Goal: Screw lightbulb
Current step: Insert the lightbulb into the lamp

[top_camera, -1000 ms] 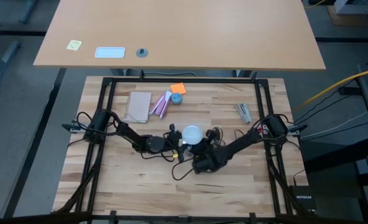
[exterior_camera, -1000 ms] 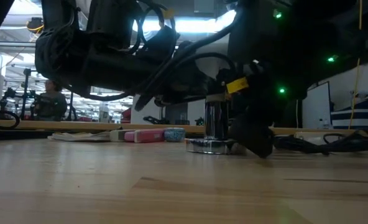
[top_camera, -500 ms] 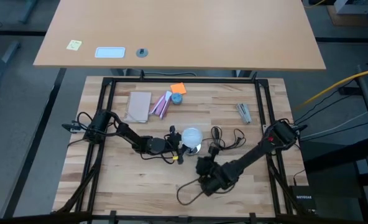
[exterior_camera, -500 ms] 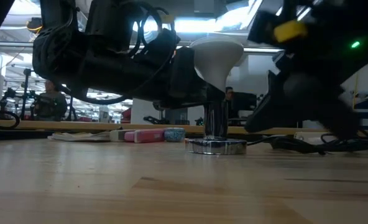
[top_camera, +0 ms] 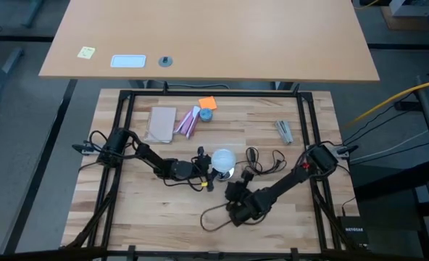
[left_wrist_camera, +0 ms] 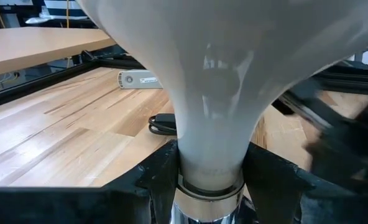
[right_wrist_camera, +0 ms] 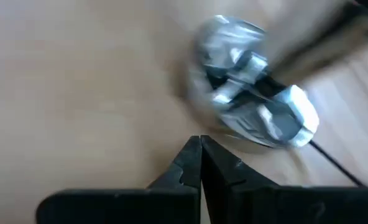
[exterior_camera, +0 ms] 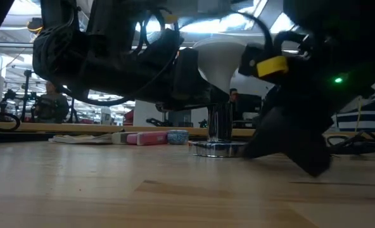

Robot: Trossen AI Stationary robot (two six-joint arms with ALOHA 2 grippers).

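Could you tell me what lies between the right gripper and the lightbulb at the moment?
In the high view, only a short stretch of bare wood and the lamp's chrome base separate the right gripper from the lightbulb.

From above, even light falls on the pale counter (top_camera: 164, 210), with soft, short shadows under the arms and no harsh glare. The low view is backlit: bright ceiling lights in the room behind turn both arms into near-black silhouettes, and the lightbulb (exterior_camera: 220, 56) shows bright between them. The chrome socket (exterior_camera: 220, 147) carries small highlights. In the left wrist view the lightbulb (left_wrist_camera: 215, 81) fills the picture, softly out of focus, while the dark shape at one side is smeared. The right wrist view is blurred by motion; the socket (right_wrist_camera: 252, 118) streaks, with white glare on its metal.
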